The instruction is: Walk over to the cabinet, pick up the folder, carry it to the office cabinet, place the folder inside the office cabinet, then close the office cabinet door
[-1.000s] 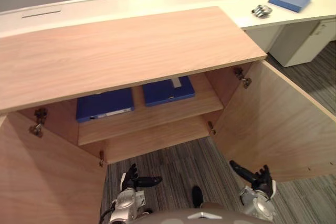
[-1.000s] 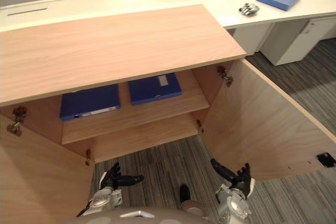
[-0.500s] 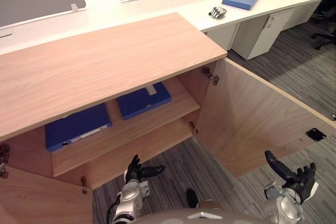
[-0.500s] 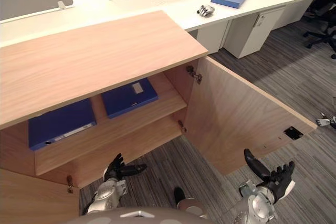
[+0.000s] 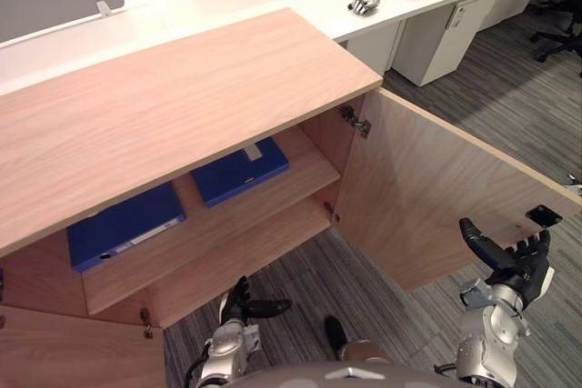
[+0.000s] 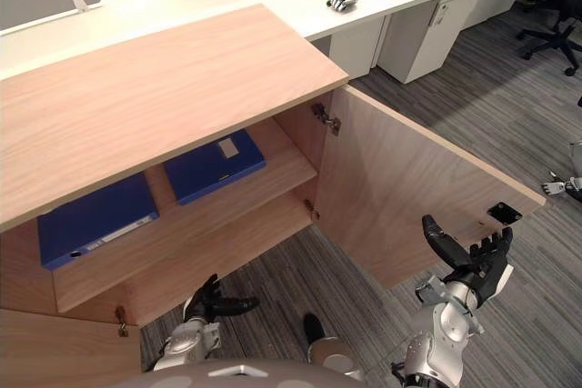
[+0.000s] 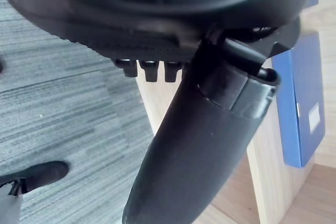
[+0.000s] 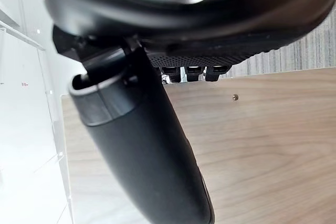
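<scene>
blue folders point(image 5: 240, 171), light wood cabinet point(image 5: 182, 106), grey striped carpet point(image 5: 473, 106).

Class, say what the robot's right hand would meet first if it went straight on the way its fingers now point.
Most likely the inner face of the open light wooden cabinet door, just past the right hand; depth is unclear.

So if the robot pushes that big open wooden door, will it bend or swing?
It'll probably swing, not bend: the door looks like a thick, stiff wooden board hanging on two metal hinges. It likely turns easily, so a gentle push from the open right hand near it should do.
</scene>
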Controlling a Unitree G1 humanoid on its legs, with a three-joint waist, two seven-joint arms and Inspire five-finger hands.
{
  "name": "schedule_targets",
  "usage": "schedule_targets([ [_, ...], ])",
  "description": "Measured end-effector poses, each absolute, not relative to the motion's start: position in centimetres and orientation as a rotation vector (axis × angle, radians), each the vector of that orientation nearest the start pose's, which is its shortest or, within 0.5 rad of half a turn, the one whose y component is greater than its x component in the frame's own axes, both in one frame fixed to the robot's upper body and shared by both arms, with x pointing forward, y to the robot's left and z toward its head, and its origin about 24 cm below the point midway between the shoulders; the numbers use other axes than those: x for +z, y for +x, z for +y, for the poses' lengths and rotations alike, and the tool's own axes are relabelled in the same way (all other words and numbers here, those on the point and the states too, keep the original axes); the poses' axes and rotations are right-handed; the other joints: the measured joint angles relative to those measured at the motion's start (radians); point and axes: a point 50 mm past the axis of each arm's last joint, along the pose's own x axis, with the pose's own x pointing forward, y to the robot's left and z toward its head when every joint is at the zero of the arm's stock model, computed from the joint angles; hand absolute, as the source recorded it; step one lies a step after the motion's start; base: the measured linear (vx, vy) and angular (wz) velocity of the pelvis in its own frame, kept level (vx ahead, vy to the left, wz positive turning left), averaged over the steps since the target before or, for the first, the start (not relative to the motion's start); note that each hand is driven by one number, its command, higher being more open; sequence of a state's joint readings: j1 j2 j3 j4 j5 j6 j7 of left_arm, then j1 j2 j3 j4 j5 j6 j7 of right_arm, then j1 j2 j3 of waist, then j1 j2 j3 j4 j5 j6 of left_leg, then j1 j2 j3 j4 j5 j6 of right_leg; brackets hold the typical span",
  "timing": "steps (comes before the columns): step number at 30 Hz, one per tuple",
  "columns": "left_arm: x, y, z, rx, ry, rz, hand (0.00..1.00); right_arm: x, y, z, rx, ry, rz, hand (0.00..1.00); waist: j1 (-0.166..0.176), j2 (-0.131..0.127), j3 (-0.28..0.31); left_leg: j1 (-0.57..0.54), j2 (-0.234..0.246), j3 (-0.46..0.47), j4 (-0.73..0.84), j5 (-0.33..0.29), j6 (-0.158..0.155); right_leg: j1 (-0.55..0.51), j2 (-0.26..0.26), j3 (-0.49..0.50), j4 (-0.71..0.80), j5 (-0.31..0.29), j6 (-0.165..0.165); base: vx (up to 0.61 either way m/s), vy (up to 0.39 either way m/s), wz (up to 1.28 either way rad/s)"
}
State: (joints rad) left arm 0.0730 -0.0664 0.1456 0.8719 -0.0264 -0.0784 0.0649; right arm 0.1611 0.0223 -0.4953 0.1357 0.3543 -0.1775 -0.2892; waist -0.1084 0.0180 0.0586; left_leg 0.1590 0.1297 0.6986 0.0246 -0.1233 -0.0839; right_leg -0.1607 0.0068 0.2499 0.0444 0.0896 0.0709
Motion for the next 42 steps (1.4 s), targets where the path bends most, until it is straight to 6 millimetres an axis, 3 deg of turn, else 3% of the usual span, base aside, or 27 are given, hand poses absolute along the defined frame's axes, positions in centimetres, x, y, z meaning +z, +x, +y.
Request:
schedule_targets([
  [8, -14.1, 13.9, 15.6, 0.213, -0.125, 0.867, 1.00, -0.4, 16.0, -30.3, -0.989, 0.293, 0.028, 1.00, -0.005, 0.007, 0.004, -0.020, -0.006, -0.033, 0.001, 0.002, 0.005, 0.002, -0.019, -0.029, -0.013, 0.004, 0.003, -0.01, -0.020, 0.12],
  [14, -14.1, 13.8, 15.8, 0.214, -0.101, 0.869, 1.00, 0.1, 15.0, -31.5, -1.055, 0.173, 0.036, 1.00, -0.005, 0.007, 0.005, -0.028, -0.008, -0.058, 0.001, 0.004, 0.008, 0.008, -0.029, -0.052, -0.016, 0.004, 0.004, 0.01, -0.017, 0.12],
  [23, -14.1, 13.9, 15.4, 0.170, -0.068, 0.868, 1.00, 1.3, 15.1, -33.3, -0.963, 0.044, 0.042, 1.00, -0.005, 0.005, 0.006, -0.028, -0.016, -0.065, 0.002, 0.003, 0.010, 0.010, -0.037, -0.056, -0.016, 0.003, 0.005, 0.00, -0.007, 0.02],
  [29, -14.1, 13.9, 15.4, 0.141, -0.053, 0.868, 1.00, 0.6, 15.5, -34.3, -0.910, 0.021, 0.100, 1.00, -0.006, 0.008, 0.013, -0.030, -0.017, -0.063, 0.002, 0.002, 0.010, 0.006, -0.035, -0.053, -0.016, 0.003, 0.006, 0.00, 0.000, 0.00],
  [36, -14.1, 13.9, 15.7, 0.140, -0.037, 0.869, 1.00, 0.3, 16.4, -33.3, -0.874, 0.084, 0.088, 1.00, -0.006, 0.011, 0.015, -0.034, -0.023, -0.062, 0.001, 0.002, 0.011, 0.002, -0.034, -0.050, -0.017, 0.004, 0.006, 0.00, 0.000, 0.00],
  [42, -14.1, 13.9, 15.5, 0.146, -0.050, 0.870, 1.00, 0.3, 16.1, -30.7, -0.877, 0.160, 0.053, 1.00, -0.008, 0.010, 0.016, -0.034, -0.021, -0.061, 0.007, 0.000, 0.015, 0.004, -0.036, -0.049, -0.020, 0.006, 0.007, 0.00, 0.000, 0.00],
])
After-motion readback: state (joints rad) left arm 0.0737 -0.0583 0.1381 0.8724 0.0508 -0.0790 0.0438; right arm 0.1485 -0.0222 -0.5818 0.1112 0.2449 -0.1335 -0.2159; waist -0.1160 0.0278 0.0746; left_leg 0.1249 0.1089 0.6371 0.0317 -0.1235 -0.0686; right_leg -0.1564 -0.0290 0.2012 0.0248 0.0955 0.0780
